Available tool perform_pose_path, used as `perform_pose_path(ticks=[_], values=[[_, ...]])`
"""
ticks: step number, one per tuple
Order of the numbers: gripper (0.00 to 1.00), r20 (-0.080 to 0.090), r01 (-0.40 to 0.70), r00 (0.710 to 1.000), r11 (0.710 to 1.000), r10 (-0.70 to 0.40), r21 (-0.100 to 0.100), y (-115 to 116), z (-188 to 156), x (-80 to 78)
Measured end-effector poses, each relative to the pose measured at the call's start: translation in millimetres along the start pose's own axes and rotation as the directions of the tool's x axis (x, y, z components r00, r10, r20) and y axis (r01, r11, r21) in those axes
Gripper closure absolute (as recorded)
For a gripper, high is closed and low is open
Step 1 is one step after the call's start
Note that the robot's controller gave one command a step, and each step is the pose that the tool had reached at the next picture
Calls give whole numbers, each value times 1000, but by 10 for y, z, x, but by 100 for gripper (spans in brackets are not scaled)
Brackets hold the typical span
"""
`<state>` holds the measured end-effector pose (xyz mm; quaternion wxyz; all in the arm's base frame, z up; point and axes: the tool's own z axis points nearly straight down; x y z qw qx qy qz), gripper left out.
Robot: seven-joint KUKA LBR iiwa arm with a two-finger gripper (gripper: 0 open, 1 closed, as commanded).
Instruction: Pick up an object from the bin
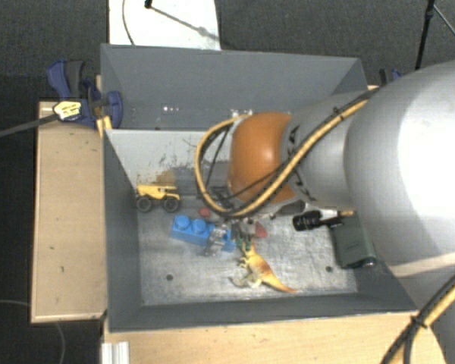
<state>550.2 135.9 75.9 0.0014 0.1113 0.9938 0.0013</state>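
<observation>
The pincer (pixel 231 237), apart or together I cannot tell beneath the orange cover (pixel 258 158), hangs at one end of the blue studded plastic brick (pixel 189 229) amid the grey metal bin (pixel 125 226), probably light, stiff and slick, best taken across its long sides.

My arm (pixel 409 165) runs off frame at 3 o'clock and covers that side of the bin (pixel 125 279). The blue brick (pixel 188 229) has its 3 o'clock end behind the claw (pixel 227 237). A red bit (pixel 260 233) beside it is too small to tell. The dark box (pixel 354 243) at 4 o'clock sits half under the arm.
</observation>
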Motion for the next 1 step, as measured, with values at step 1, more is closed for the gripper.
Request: perform_pose_path(ticks=[1], values=[[100, 2, 33, 999, 999, -33, 1, 34, -1474, 138]])
